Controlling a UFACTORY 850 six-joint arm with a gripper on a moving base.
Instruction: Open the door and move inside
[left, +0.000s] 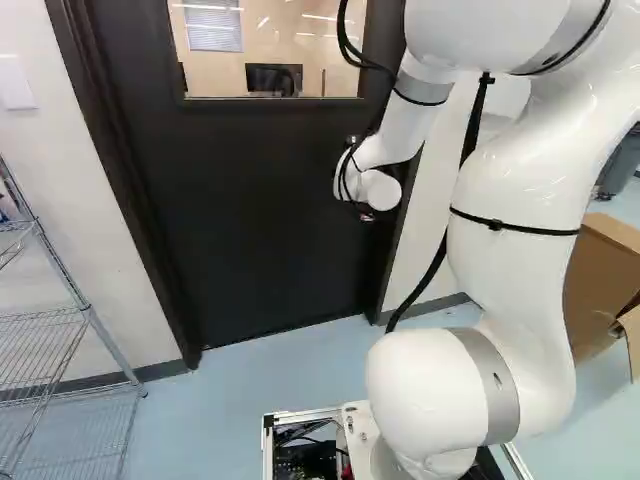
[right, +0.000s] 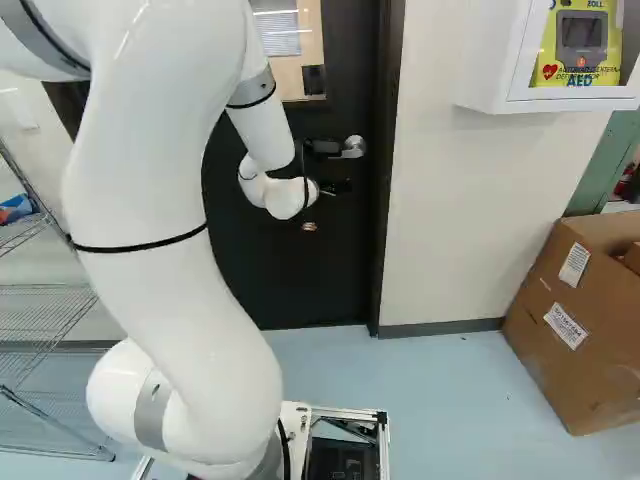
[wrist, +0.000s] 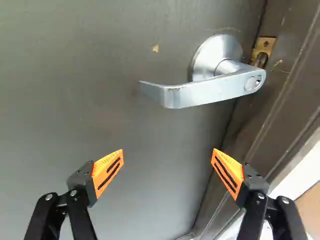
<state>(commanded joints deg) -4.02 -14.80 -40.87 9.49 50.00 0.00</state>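
In the right base view my gripper (right: 338, 187) is small and partly hidden by the arm's wrist, close to the door near its lever handle (right: 354, 147). The dark door (left: 260, 220) looks closed in its frame. Seen from the wrist, the gripper (wrist: 167, 156) is open, its orange pads wide apart with only door surface (wrist: 75, 100) behind the gap. The silver lever (wrist: 205, 94) lies ahead of and beyond the fingertips, roughly level, not touched by either finger. A brass plate (wrist: 263, 49) shows on the frame beside the lever's round base.
A wire shelf (left: 90, 315) stands left of the door. Right of it, the wall (right: 450, 220) carries a white cabinet (right: 485, 60) with a yellow device. Cardboard boxes (right: 560, 350) sit on the floor (right: 460, 400) at the right. The door has a window (left: 215, 65).
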